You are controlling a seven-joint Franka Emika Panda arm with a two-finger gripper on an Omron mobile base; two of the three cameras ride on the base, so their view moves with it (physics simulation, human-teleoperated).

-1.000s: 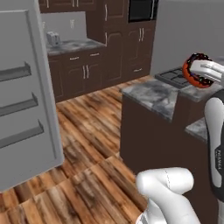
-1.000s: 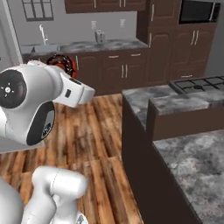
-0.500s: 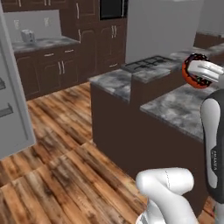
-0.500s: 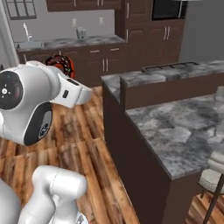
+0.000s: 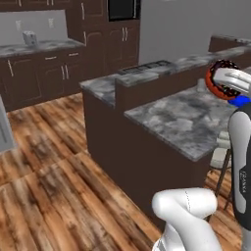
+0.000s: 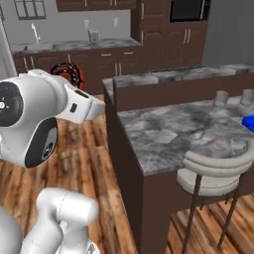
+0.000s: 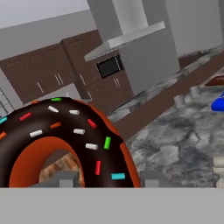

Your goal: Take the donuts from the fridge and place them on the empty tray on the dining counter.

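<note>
No text, label, brand, number or sign can be read. A line of small light lettering runs lengthwise down a dark panel on the forearm link (image 5: pixel 242 181) of the robot arm, below the gripper in the left base view, but it is too small and blurred to make out.
</note>
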